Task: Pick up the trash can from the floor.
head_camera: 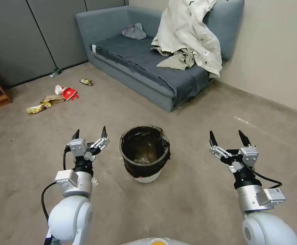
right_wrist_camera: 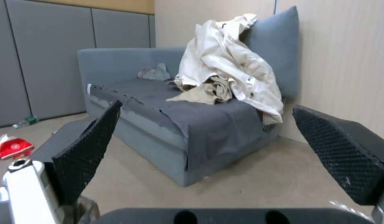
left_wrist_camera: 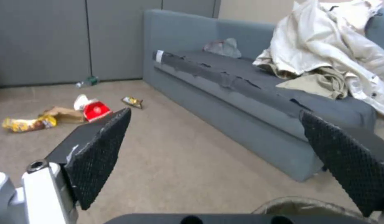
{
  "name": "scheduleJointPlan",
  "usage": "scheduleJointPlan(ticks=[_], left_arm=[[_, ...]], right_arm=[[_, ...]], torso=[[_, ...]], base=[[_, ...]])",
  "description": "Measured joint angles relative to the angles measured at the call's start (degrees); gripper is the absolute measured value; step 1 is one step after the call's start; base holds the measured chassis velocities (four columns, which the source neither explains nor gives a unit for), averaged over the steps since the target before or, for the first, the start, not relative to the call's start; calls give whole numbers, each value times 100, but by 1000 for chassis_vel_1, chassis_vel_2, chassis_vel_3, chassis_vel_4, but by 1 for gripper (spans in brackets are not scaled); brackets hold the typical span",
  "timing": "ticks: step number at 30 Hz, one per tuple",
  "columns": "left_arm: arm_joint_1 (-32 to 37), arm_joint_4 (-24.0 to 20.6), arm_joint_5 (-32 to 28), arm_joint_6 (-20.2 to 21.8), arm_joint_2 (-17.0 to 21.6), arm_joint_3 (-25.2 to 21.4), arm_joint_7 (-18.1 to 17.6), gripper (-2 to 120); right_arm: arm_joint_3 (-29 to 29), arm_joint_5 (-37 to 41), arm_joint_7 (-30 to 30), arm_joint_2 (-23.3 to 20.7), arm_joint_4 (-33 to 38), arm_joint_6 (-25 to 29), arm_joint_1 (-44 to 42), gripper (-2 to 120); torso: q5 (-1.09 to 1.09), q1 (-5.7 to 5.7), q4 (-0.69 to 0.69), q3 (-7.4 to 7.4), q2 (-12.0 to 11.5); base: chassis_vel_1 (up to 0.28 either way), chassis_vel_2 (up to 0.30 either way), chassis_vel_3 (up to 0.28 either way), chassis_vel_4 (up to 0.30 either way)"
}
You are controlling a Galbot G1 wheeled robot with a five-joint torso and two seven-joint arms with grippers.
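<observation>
A small round white plastic trash can (head_camera: 144, 153), lined with a crinkly black bag folded over its rim, stands upright on the flat beige-brown carpeted floor (head_camera: 189, 112), between the two arms and in front of a blue-grey fabric sofa (head_camera: 145, 64) draped with a crumpled cream garment (head_camera: 189, 37). The left gripper (head_camera: 90, 132) hovers just beside the can on its left with black fingers spread apart and holding nothing, while the right gripper (head_camera: 226, 135) hangs farther off on the other side, its fingers likewise wide apart and empty. Near the far grey wall lies scattered litter (head_camera: 58, 97), seemingly wrappers and a red carton, though it is too small to tell for sure.
</observation>
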Motion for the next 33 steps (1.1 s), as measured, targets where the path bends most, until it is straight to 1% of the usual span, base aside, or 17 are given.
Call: scheduleJointPlan(ticks=[3, 5, 6, 7, 8, 9, 10, 13, 14, 15, 18, 20, 23, 27, 30, 33], left_arm=[[-36, 14, -126, 90, 50, 42, -111, 100], [-115, -3, -693, 463, 148, 125, -238, 100], [-115, -3, -693, 463, 148, 125, -238, 100], [-148, -23, -880, 633, 182, 148, -272, 100], [-229, -67, -1232, 1068, 259, 184, -354, 100], [-298, -73, -1456, 1365, 316, 204, -430, 100], [-298, -73, -1456, 1365, 316, 204, -430, 100], [-587, 17, -2137, 2267, 516, 259, -808, 100], [-663, 99, -2266, 2440, 573, 270, -885, 100], [-663, 99, -2266, 2440, 573, 270, -885, 100], [-817, 431, -2497, 2713, 709, 276, -990, 99], [-834, 508, -2557, 2751, 728, 271, -1008, 99], [-957, 832, -2897, 2840, 806, 291, -1116, 98], [-1053, 1003, -3033, 2871, 839, 338, -1137, 97], [-1174, 1181, -3352, 2915, 879, 392, -1181, 96], [-1248, 1311, -3397, 2917, 903, 419, -1200, 95]], right_arm=[[3, 1, -38, 1, -15, 48, 12, 100], [1, 20, -56, -2, -21, 85, 19, 100], [1, 20, -56, -2, -21, 85, 19, 100], [-2, 25, -60, -1, -21, 86, 18, 100], [-9, 27, -70, 3, -22, 87, 13, 100], [-13, 28, -75, 6, -21, 87, 10, 100], [-13, 28, -75, 6, -21, 87, 10, 100], [-17, 30, -81, 18, -13, 88, 10, 100], [-17, 31, -83, 19, -13, 88, 11, 100], [-17, 31, -83, 19, -13, 88, 11, 100], [-41, 35, -87, 7, -37, 89, 48, 100], [-57, 36, -88, -2, -57, 88, 74, 100], [-78, 37, -90, -19, -101, 88, 117, 100], [-78, 38, -90, -27, -104, 88, 125, 100], [-78, 49, -87, -44, -116, 88, 147, 100], [-86, 59, -83, -58, -128, 88, 166, 100]], torso=[[0, 0, -1, 0, 0], [0, -1, -1, -1, 0], [0, -1, -1, -1, 0], [-1, -1, -1, -1, 0], [0, -1, -1, -2, 0], [0, -1, -1, -1, 0], [0, -1, -1, -1, 0], [1, -1, -1, -1, 0], [-1, 0, -2, -1, 0], [-1, 0, -2, -1, 0], [-1, -1, -2, -1, 0], [-1, -1, -1, -1, 0], [-1, -1, 0, -1, 0], [-1, -1, -1, -1, 0], [0, -1, -1, -1, 0], [-1, -1, -1, -1, 0]], base=[[-68, 39, 60, -57], [0, 0, 0, 0], [0, 0, 0, 0], [0, 0, 0, 0], [0, 0, 0, 0], [0, 0, 0, 0], [0, 0, 0, 0], [0, 0, 0, 0], [0, 0, 0, 0], [0, 0, 0, 0], [0, 0, 0, 0], [0, 0, 0, 0], [0, 0, 0, 0], [0, 0, 0, 0], [0, 0, 0, 0], [0, 0, 0, 0]])
